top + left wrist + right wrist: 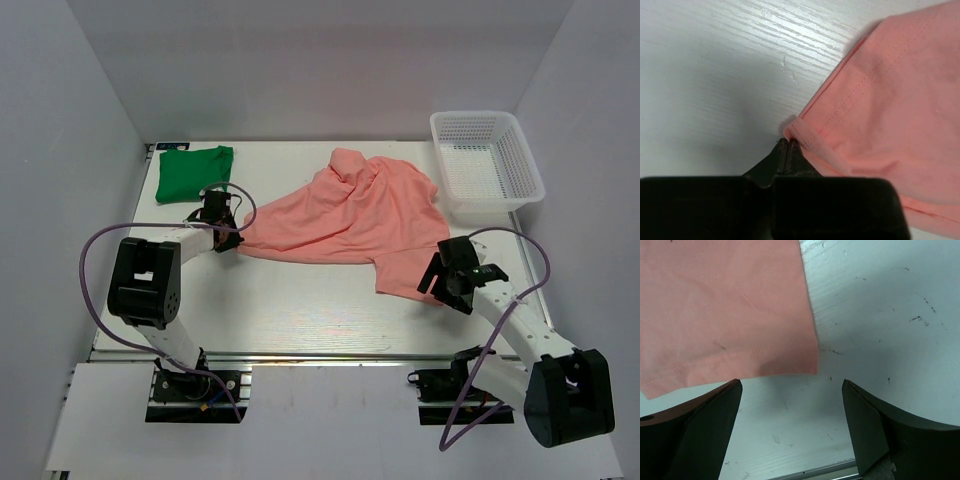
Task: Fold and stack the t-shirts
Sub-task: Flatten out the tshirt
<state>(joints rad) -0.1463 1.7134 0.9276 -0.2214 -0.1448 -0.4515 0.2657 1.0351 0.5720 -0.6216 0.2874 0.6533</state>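
With the salmon-pink t-shirt [345, 215] crumpled mid-frame on the worktop [300, 310], the left end effector [788, 141] pinches its left-hand hem corner and the right end effector [791, 385] gapes over the lower-right corner, presumably to stretch it flat.

Pink t-shirt [350, 215] is soft matt cloth with stitched hems, and the green t-shirt [192, 172] at 10 o'clock is matt cloth too. Tabletop [300, 310] looks like white-painted wood grain, a bit scuffed. Basket [441, 160] at 2 o'clock: smooth white plastic mesh.
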